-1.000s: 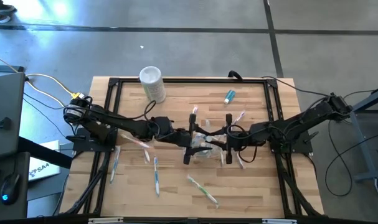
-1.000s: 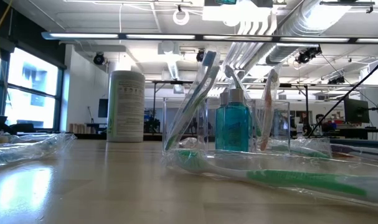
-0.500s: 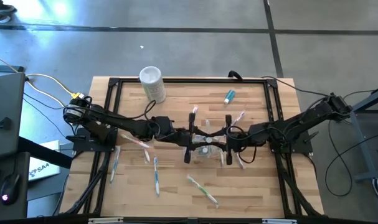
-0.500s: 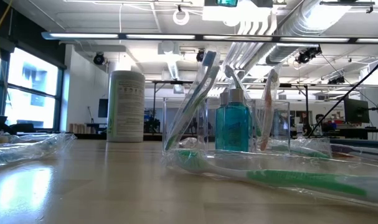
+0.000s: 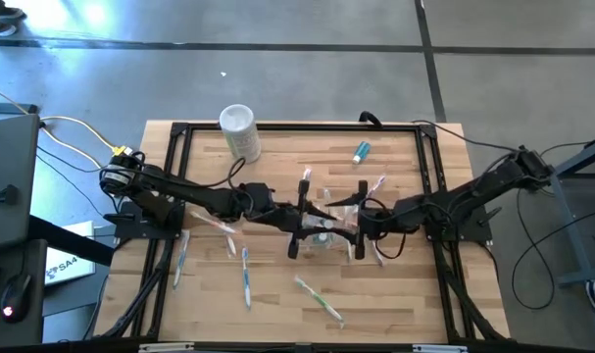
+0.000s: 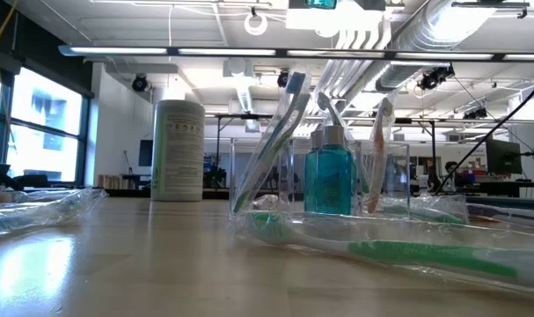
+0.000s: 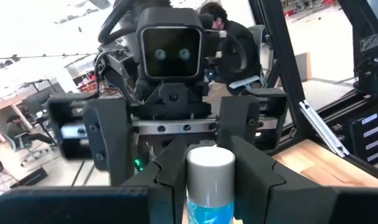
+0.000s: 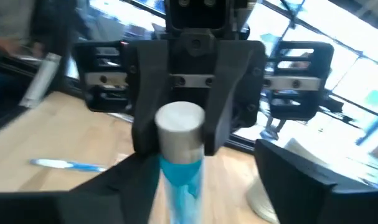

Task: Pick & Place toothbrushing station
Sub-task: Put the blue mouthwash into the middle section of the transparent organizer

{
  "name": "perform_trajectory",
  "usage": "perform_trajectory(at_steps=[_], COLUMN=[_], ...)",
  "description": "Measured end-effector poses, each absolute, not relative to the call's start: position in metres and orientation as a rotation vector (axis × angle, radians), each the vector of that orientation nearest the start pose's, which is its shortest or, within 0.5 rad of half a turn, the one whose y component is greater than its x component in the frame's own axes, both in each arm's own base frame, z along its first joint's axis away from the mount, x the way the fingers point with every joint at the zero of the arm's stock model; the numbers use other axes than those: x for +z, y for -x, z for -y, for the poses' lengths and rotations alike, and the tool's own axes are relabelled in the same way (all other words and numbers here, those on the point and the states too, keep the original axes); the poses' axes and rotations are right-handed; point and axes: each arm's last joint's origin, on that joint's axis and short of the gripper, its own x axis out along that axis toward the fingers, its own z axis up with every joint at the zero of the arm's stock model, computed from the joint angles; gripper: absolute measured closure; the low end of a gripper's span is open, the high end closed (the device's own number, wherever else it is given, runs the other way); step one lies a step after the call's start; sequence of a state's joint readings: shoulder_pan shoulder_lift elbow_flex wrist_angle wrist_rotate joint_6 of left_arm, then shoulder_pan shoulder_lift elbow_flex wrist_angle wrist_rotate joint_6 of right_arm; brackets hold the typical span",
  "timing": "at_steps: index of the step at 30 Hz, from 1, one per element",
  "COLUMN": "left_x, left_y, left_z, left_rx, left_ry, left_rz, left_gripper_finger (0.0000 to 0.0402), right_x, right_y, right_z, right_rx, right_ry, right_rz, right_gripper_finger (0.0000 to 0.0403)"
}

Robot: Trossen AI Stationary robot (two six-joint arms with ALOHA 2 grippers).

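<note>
A small bottle of blue liquid with a white cap (image 7: pixel 210 167) (image 8: pixel 180 127) hangs upright in the air over the table's middle (image 5: pixel 322 226). My left gripper (image 5: pixel 310 220) (image 7: pixel 210 186) comes from the left and is shut on it. My right gripper (image 5: pixel 350 224) (image 8: pixel 198 199) faces it from the right. It is open, with a finger on either side of the bottle and apart from it. In the low view a clear holder (image 6: pixel 249 176) with toothbrushes and a blue bottle (image 6: pixel 328 180) stands on the table. No gripper shows there. My left gripper pinches the bottle's top end, at the white cap (image 8: pixel 180 118) and the neck just below it, between its two fingers (image 8: pixel 146 127). The fingers reach in level from the table's left. The bottle stands upright in the hold, its blue body (image 8: pixel 179 180) hanging clear of the table.
A tall white cylinder (image 5: pixel 240 130) stands at the far left and a teal tube (image 5: pixel 361 151) lies at the far right. Loose toothbrushes lie near the front (image 5: pixel 246 277) (image 5: pixel 320 299) and left (image 5: pixel 181 257). A wrapped green toothbrush (image 6: pixel 407 251) lies before the holder. Black frame rails (image 5: pixel 297 126) edge the table.
Both arms have kept their place over the table's middle. My left gripper has shut on the bottle's top. My right gripper has then opened, letting go of the bottle. The bottle stays upright in the air.
</note>
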State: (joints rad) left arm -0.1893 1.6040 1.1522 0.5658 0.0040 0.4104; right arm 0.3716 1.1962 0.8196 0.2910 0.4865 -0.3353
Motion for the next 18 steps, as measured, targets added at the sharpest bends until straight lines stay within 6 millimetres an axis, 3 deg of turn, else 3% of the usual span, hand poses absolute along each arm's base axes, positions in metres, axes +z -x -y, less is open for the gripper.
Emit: perform_trajectory(at_steps=[4,9,14,18], left_x=[0.328,0.325,0.325,0.317], left_y=[-0.362,-0.360,-0.356,-0.352], left_z=[0.069,0.073,0.077,0.081], left_rx=[-0.184,-0.266,-0.471,-0.647], left_ry=[-0.396,-0.381,-0.368,-0.370], left_rz=[0.147,0.123,0.124,0.136], left_gripper_finger=[0.0312,0.0312,0.0312,0.0312], right_x=[0.311,0.315,0.312,0.309], right_y=[-0.243,-0.228,-0.213,-0.203], right_z=[-0.091,-0.099,-0.103,-0.104], right_rx=[-0.254,-0.372,-0.585,-0.608], right_ry=[0.418,0.476,0.507,0.483], right_rz=[-0.112,-0.157,-0.236,-0.251], right_gripper_finger=[0.0108,0.0088,0.0085,0.0088])
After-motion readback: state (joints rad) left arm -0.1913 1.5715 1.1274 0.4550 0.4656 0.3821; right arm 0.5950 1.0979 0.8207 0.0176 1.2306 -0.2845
